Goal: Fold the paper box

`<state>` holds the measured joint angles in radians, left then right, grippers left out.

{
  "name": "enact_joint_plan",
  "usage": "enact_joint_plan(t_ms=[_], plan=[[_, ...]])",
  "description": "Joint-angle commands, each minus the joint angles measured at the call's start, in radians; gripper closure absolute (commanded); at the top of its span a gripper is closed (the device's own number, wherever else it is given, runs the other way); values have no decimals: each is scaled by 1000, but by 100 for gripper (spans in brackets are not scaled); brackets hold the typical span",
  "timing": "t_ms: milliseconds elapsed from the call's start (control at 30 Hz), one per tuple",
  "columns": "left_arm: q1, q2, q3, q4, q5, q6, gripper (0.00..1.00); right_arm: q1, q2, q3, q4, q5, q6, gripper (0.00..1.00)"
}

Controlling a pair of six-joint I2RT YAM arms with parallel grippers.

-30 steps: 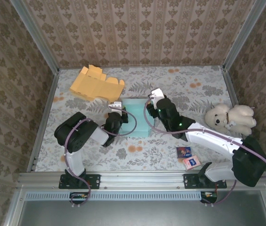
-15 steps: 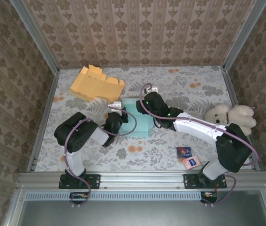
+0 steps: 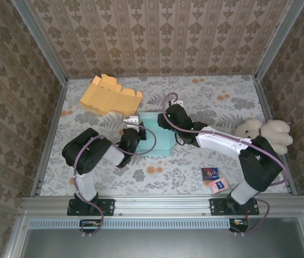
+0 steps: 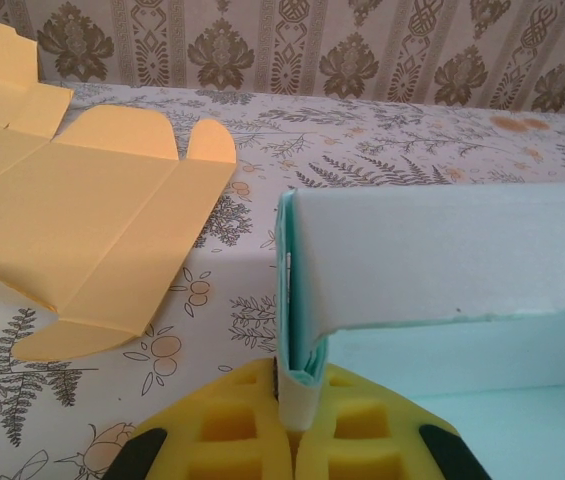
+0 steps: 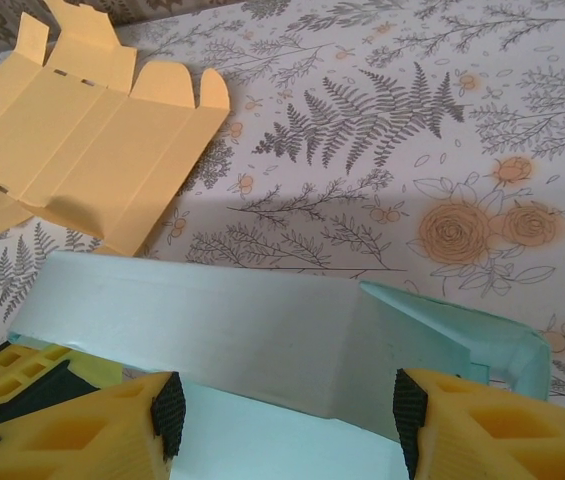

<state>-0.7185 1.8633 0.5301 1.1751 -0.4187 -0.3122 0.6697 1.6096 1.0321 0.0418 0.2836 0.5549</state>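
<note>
- The desk (image 3: 216, 102), covered in a flowered cloth, carries everything. Its slippery-looking surface means a hard push could slide the work instead of creasing it.
- An orange card blank (image 3: 108, 95) lies flat at the far left, just beyond the work. It is unfolded, so it holds nothing. An arm swinging wide could catch its flaps.
- A teddy bear (image 3: 264, 133) sits at the right edge, close to the right arm's elbow, which could knock it if it swings outward.
- The teal paper box (image 3: 160, 142) lies mid-desk between the two arms. It is part-formed, with one long panel raised and a side wall standing. It encloses nothing yet.
- The left end effector (image 4: 297, 400) is pressed together, pinching the raised panel's corner edge. If the other arm pulls against this grip, the thin card could tear or buckle there.
- The right end effector (image 5: 284, 415) is spread, its fingers (image 5: 162, 415) above the box, on the near side of the long panel. Whether the pads touch the card cannot be told. If it presses off the crease line, the fold would likely go skewed or spring back.
- Two small cards (image 3: 214, 180) lie near the right arm's base, well apart from the work.
</note>
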Motion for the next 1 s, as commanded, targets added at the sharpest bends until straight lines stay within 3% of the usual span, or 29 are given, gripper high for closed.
enact_joint_plan(t_ms=[0,200,500,700,967], plan=[[-13,-1,7,33,-17,11,100,-7,27,-4,42,-56,38,40],[-25,5,19,23,-32,20,100,-7,38,-11,94,-173,103,41],[-35,8,21,18,-45,18,100,-11,36,-49,141,-230,161,41],[-34,8,15,16,-63,13,100,-1,-38,-119,91,-67,113,41],[-36,16,7,27,-65,12,100,20,-66,-206,113,-29,99,41]])
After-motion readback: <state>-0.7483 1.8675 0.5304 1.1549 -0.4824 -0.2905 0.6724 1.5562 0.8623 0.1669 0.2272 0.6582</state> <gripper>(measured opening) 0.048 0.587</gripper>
